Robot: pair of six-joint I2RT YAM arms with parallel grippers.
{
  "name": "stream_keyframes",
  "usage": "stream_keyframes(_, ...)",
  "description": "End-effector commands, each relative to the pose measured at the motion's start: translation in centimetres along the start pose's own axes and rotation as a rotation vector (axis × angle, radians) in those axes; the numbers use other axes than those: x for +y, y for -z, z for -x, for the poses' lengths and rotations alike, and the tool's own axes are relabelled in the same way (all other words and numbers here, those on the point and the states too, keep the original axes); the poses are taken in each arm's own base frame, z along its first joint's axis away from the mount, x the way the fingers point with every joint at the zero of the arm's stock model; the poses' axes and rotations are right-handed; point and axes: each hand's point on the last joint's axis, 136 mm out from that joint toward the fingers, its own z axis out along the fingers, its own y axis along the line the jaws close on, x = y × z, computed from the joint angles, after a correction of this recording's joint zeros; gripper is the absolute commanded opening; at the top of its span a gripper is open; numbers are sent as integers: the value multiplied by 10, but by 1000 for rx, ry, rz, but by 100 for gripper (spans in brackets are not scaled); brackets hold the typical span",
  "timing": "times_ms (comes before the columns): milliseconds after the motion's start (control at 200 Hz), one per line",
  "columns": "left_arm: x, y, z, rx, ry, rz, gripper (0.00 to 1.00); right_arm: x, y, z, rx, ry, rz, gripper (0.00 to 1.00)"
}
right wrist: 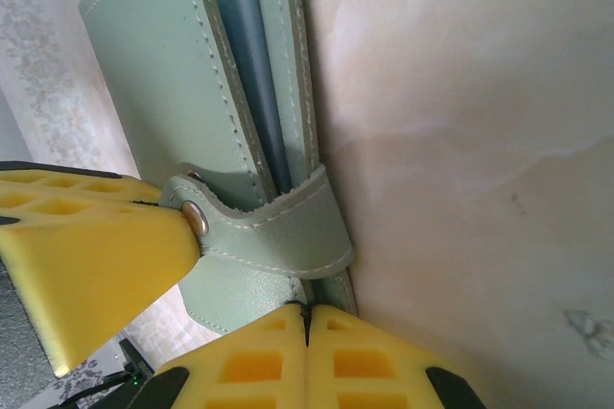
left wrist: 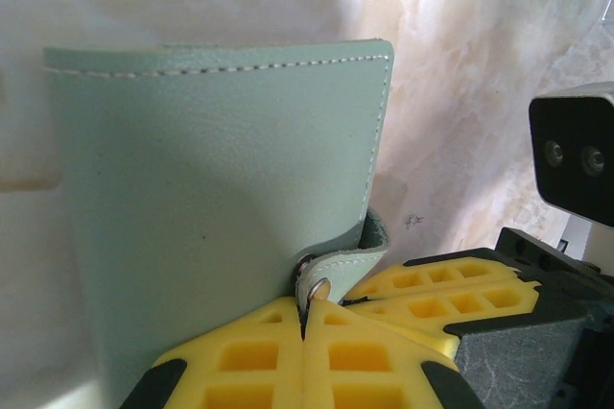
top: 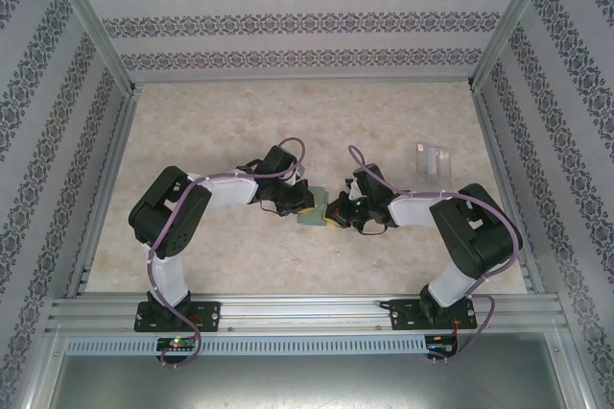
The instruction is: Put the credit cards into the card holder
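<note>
card holder [top: 313, 214] sits mid-table [top: 240, 121], caught between both arms, with its leaves slightly parted in the right wrist view. left gripper [left wrist: 305, 318]: fingers pressed together on the snap tab [left wrist: 321, 275], evidently to draw the flap back. right gripper [right wrist: 307, 318]: fingers pressed together at the holder's lower edge beside the tab loop. they appear to pinch it to brace the case, though the contact is partly hidden. credit cards [top: 434, 159] lie flat on the table beyond the right arm, well apart from the holder and not yet loaded. judgement: opening step in hand.

matt, stitched leather-like card holder [left wrist: 211, 217]
</note>
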Motion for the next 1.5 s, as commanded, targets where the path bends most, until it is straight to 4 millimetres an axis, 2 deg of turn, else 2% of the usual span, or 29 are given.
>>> stream_keyframes(0,12,-5,4,6,7,31,0,-13,-4,4,-19,-1,-63,0)
stream_keyframes(125,14,-3,7,0,0,45,0,-9,-3,4,-15,3,-55,0)
stream_keyframes(160,14,-2,7,-1,-2,46,0,-9,-2,3,-13,3,-53,7)
stream_keyframes(210,15,-2,7,-2,0,47,0,-3,0,3,-21,23,-29,12)
stream_keyframes(330,16,-1,8,-1,4,49,0,22,18,9,-83,89,23,19)
stream_keyframes(415,18,-2,8,-1,7,50,0,35,34,17,-139,120,28,20)
stream_keyframes(495,17,-2,8,0,9,45,0,41,41,27,-172,136,25,20)
stream_keyframes(590,17,-3,9,0,10,41,0,48,36,35,-164,141,34,16)
stream_keyframes(774,16,-2,10,-3,13,36,0,52,11,38,-112,145,29,12)
stream_keyframes(984,17,0,10,-12,21,24,0,45,-11,38,-76,132,7,12)
stream_keyframes(1209,14,3,15,-26,22,6,15,24,-25,39,-69,101,-41,11)
stream_keyframes(1329,7,12,18,-52,8,-18,30,14,-29,39,-69,91,-66,10)
stream_keyframes(1494,3,31,26,-104,1,-49,36,9,-31,39,-71,91,-83,10)
